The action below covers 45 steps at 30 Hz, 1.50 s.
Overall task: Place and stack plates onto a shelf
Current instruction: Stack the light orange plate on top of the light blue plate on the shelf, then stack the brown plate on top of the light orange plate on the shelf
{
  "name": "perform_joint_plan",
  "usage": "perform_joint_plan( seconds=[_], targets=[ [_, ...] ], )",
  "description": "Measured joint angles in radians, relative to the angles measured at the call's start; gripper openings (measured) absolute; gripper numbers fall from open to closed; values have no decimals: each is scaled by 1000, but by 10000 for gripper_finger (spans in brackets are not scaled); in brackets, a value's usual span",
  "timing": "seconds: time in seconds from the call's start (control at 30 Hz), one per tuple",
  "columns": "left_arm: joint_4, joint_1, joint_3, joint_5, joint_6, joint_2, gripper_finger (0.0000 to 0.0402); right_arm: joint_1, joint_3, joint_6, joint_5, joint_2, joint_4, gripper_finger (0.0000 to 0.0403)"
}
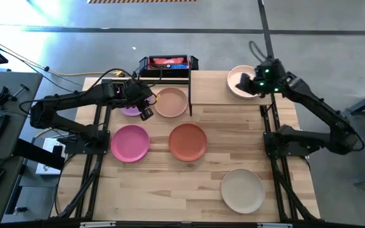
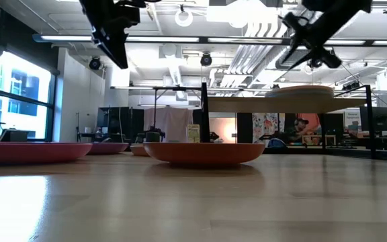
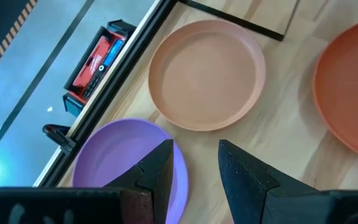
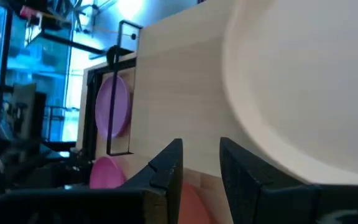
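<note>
Plates: six | shelf [image 1: 217, 88]: one plate [image 1: 238, 81] | left tool [image 3: 194, 163] spread | right tool [image 4: 197, 163] spread

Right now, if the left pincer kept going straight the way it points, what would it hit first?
Probably the purple plate: the left pincer hangs open above its edge, with bare tabletop showing between the fingers. Depth is unclear, so it might land on wood just beside the rim.

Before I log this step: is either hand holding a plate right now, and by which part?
Neither. The left hand hangs open above the purple plate. The right hand is open above the shelf, beside the pale plate lying there.
</note>
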Motion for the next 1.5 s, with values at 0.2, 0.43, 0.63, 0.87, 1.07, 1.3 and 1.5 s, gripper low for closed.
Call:
perform_joint_plan(
  seconds=[0.2, 0.43, 0.63, 0.87, 1.07, 1.3, 1.5],
  targets=[
    [0, 46, 0, 0, 0, 0, 117, 116, 0, -5, 81, 100, 31, 83],
    [2, 107, 0, 0, 0, 0, 117, 146, 0, -32, 123, 197, 30, 83],
    [21, 161, 0, 56, 26, 5, 117, 134, 0, -40, 190, 211, 12, 83],
    [59, 195, 0, 71, 26, 5, 117, 105, 0, -40, 205, 209, 3, 83],
    [60, 219, 0, 116, 28, 13, 117, 104, 0, -59, 203, 208, -26, 83],
    [90, 244, 0, 248, 107, 92, 117, 140, 0, -93, 74, 185, 99, 83],
    [111, 244, 0, 270, 335, 196, 117, 208, 0, -118, -15, 146, 173, 83]
  ],
)
